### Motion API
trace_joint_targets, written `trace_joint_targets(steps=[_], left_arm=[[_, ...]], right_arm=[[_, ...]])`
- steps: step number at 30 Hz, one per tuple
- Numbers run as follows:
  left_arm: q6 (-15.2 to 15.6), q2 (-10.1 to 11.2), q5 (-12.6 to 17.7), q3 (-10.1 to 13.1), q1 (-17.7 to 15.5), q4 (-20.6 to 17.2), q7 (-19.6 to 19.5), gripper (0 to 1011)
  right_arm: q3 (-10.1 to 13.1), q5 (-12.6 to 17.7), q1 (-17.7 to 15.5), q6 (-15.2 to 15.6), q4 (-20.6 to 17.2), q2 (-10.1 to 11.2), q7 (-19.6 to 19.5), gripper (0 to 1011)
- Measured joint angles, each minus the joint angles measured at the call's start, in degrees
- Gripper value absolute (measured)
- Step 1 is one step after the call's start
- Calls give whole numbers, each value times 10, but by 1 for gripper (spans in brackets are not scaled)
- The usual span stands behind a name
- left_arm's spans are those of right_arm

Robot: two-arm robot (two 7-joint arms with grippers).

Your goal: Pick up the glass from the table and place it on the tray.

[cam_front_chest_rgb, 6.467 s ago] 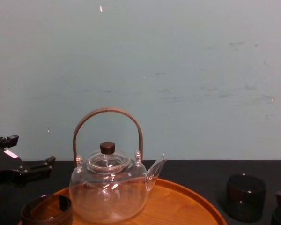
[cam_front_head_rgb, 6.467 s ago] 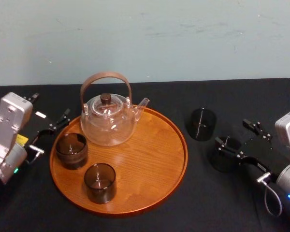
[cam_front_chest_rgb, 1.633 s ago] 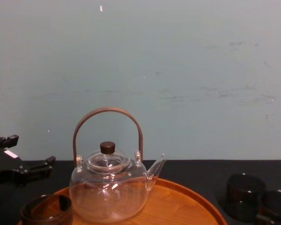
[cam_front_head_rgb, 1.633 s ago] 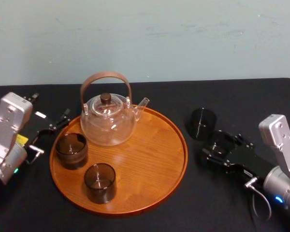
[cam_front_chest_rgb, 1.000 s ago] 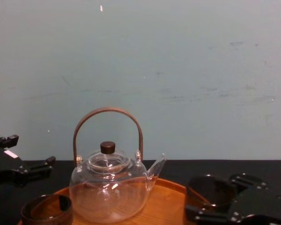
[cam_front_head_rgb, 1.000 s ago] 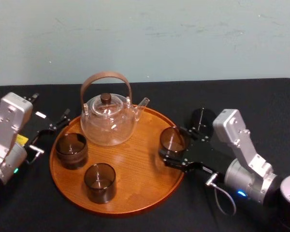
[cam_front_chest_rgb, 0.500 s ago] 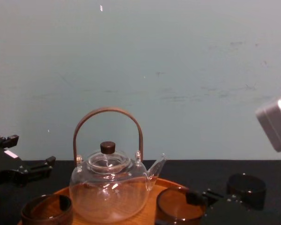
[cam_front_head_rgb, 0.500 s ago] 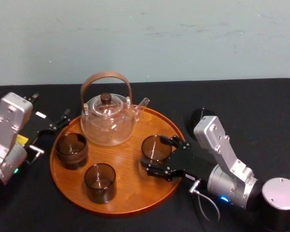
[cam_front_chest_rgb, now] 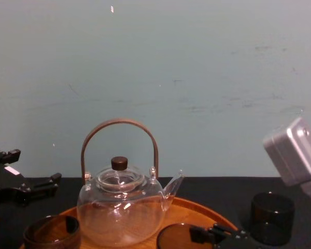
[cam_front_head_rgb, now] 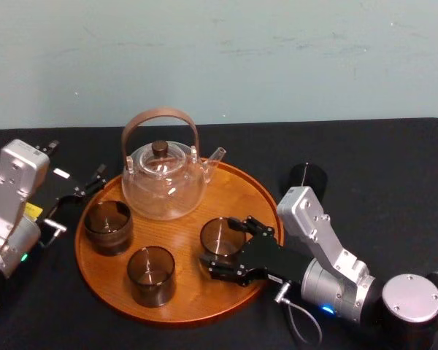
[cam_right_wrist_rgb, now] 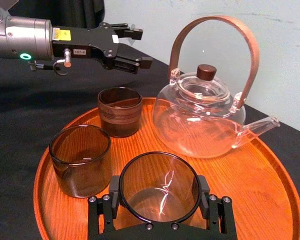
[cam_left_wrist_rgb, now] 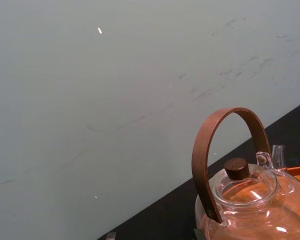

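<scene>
Glass [cam_front_head_rgb: 221, 237] clamped in R jaws above tray [cam_front_head_rgb: 237, 191], base hidden, contact w/ tray unclear; L jaws agape beside tray.

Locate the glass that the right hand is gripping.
In the head view, the glass is held by the right hand over the tray, right of centre, nearer the robot than the teapot.

**A:** Tray [cam_front_head_rgb: 237, 191], free wood?
**B:** The far-right sector, between the teapot [cam_front_head_rgb: 163, 187] spout and the right gripper [cam_front_head_rgb: 217, 246]. Also a small central patch.
**A:** Obstructions, on the tray?
**B:** The teapot at far left, with a tall arched handle. Left glass [cam_front_head_rgb: 108, 226]. Near glass [cam_front_head_rgb: 151, 275]. Held glass [cam_front_head_rgb: 221, 238], clamped right of centre.
**A:** Off the tray?
**B:** The left gripper [cam_front_head_rgb: 79, 195], fingers apart, just beside the left rim. A dark glass [cam_front_head_rgb: 307, 177] on the table [cam_front_head_rgb: 394, 164], near the right rim.
**A:** Open table?
**B:** The far right, and the strip behind the teapot.
</scene>
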Motion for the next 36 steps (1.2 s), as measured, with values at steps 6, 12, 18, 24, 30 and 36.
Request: trace_joint_targets(steps=[6, 12, 18, 24, 30, 36], left_arm=[[0, 0, 0, 0, 0, 0, 0, 1001], [0, 0, 0, 0, 0, 0, 0, 1001], [0, 0, 0, 0, 0, 0, 0, 1001], [0, 0, 0, 0, 0, 0, 0, 1001], [0, 0, 0, 0, 0, 0, 0, 1001], [0, 0, 0, 0, 0, 0, 0, 1001]], right_arm=[[-8, -4, 5, -1, 7, -3, 2, 915], [-13, -5, 9, -3, 11, -4, 3, 915], [-16, -8, 13, -4, 16, -6, 3, 915], [-19, -9, 18, -5, 23, -9, 5, 915], [-22, -9, 22, -5, 33, -12, 7, 915], [-25, -10, 26, -5, 41, -14, 9, 915]])
